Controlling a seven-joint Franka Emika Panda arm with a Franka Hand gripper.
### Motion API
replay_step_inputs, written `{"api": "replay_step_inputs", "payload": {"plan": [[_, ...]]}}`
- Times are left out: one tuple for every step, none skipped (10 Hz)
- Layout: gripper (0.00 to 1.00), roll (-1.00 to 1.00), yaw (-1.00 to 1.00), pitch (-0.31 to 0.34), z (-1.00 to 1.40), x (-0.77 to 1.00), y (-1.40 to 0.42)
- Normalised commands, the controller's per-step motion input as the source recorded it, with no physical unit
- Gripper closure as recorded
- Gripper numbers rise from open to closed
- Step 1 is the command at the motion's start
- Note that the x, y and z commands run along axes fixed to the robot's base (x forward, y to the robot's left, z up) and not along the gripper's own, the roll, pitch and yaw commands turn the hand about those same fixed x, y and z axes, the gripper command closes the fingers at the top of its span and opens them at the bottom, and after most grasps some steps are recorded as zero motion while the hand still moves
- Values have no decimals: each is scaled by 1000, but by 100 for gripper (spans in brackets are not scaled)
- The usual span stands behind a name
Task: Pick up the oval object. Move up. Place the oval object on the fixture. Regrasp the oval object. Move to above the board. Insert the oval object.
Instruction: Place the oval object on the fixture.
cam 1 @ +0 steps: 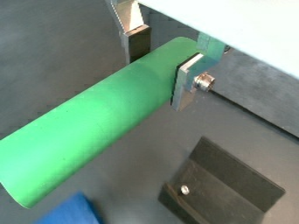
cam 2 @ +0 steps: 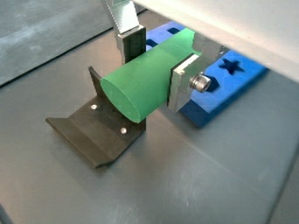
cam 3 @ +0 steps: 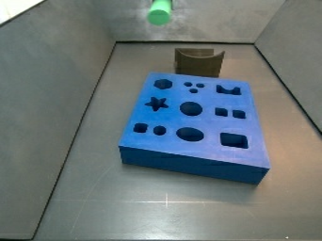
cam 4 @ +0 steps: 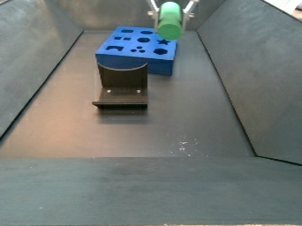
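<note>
My gripper (cam 1: 163,63) is shut on the oval object (cam 1: 100,122), a smooth bright green rod held level, well above the floor. The silver fingers (cam 2: 184,80) clamp it near one end in both wrist views, where my gripper (cam 2: 156,63) also shows. In a side view the rod (cam 3: 158,12) hangs high near the back wall; in a side view it (cam 4: 170,21) hangs above the board's far end. The fixture (cam 2: 98,129), a dark notched bracket, stands on the floor below the rod (cam 2: 142,84). The blue board (cam 3: 194,122) with shaped holes lies flat beside the fixture (cam 3: 198,61).
Grey walls enclose the grey floor on the left, right and back in both side views. The board (cam 4: 138,48) and fixture (cam 4: 122,88) stand in a row along the middle of the floor. A corner of the board (cam 1: 68,213) and the fixture (cam 1: 222,185) show in a wrist view.
</note>
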Motion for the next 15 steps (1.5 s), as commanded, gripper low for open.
{"api": "replay_step_inputs", "payload": {"plan": [[100,-17,234,168,-57,1000,-251],[100,-5,144,149,-45,1000,-217],[100,4,94,143,-39,1000,-192],[100,16,62,145,-31,1000,-165],[100,25,47,146,-26,1000,-140],[100,31,43,143,-25,1000,-127],[100,44,37,152,-15,1000,-97],[100,49,37,157,-9,1000,-83],[100,57,37,167,-6,1000,-65],[100,63,39,166,-6,1000,-55],[100,-1000,93,50,256,569,1000],[100,-1000,91,53,260,519,1000],[100,-1000,51,76,157,388,836],[100,-1000,36,96,58,301,665],[100,-1000,14,132,7,210,425]]}}
